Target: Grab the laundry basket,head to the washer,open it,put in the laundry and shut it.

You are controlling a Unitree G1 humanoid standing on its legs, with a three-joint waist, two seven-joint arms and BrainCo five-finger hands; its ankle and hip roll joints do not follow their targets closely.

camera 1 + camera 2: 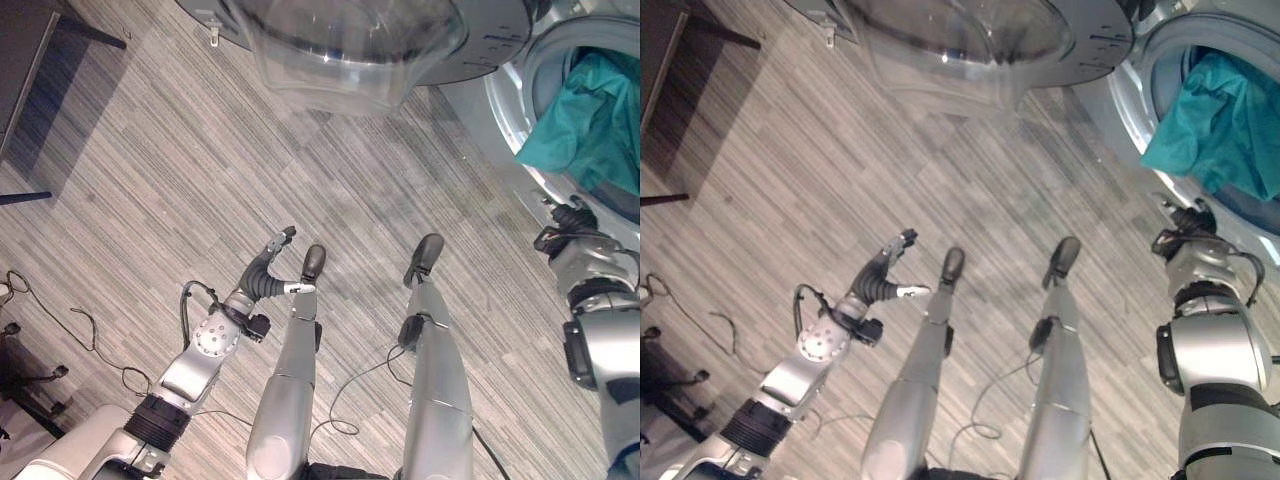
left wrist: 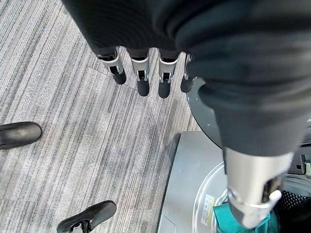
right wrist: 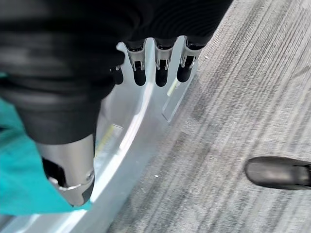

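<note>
Washer point(image 1: 500, 95) stands at the far right of the striped grey floor point(image 1: 150, 200), its round glass door point(image 1: 350, 40) swung wide open and hanging out over the floor at the far edge of the head views. The drum opening is ringed by a silver rim point(image 1: 1120, 110).

Laundry: a teal cloth point(image 1: 590, 120) sits in the drum opening, bunched, with part of it draping over the lower rim toward the floor. The same teal cloth appears in the right wrist view point(image 3: 19, 174), just beside the thumb of that hand and against the silver rim.

Right hand point(image 1: 1185, 225): raised just below the drum opening, near the lower edge of the cloth. In its wrist view the fingers point(image 3: 160, 73) are straight, side by side, dark tips close to the silver rim; they hold nothing. Contact with the rim cannot be confirmed.

Left hand point(image 1: 268, 262): held well above the floor at the near left, well apart from the washer. In its wrist view the fingers point(image 2: 143, 77) are straight and slightly spread, nothing between them and the thumb.

A dark piece of furniture point(image 1: 25, 60) stands at the far left corner of the floor.
</note>
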